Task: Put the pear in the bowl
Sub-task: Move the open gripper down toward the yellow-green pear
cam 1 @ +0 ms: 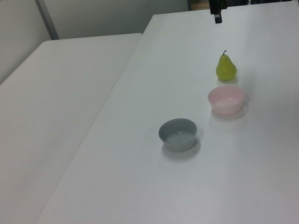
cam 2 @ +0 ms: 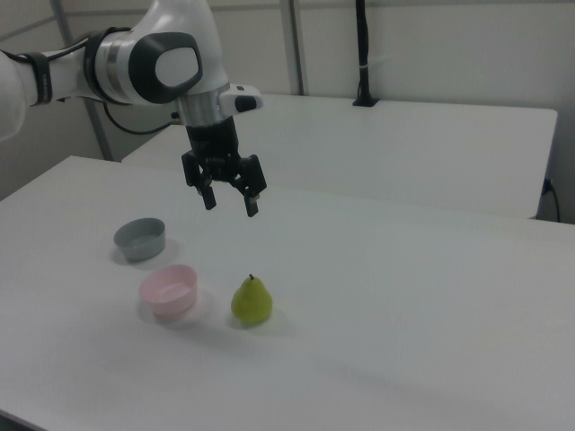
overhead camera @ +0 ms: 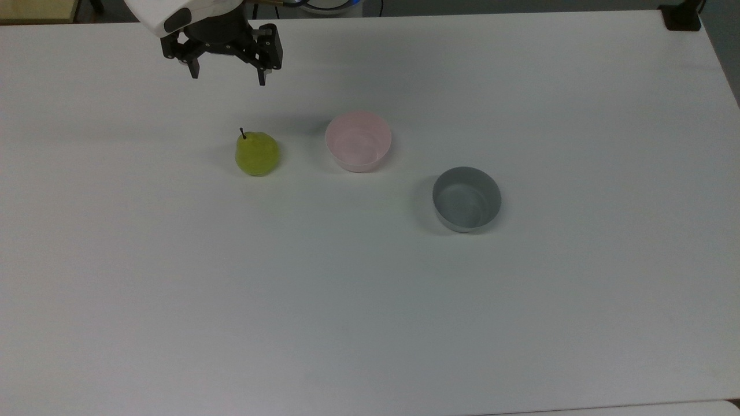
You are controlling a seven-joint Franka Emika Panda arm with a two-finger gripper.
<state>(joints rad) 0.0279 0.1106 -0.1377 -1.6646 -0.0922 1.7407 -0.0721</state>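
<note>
So the pear [overhead camera: 257, 153] sits upright on the white table [overhead camera: 370, 300], yellow-green with a dark stem. In the top view, the pale pink bowl [overhead camera: 358, 141] is at its 3 o'clock, nothing between them, and a grey bowl [overhead camera: 466, 199] sits further out around 4. Both are round and straight-sided. The gripper [overhead camera: 230, 75] hangs at the pear's 12, fingers spread, holding nothing.

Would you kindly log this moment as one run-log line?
claw: open, raised, apart from pear | pear: upright on table | pink bowl: empty, beside pear | step: grasp pending
</note>
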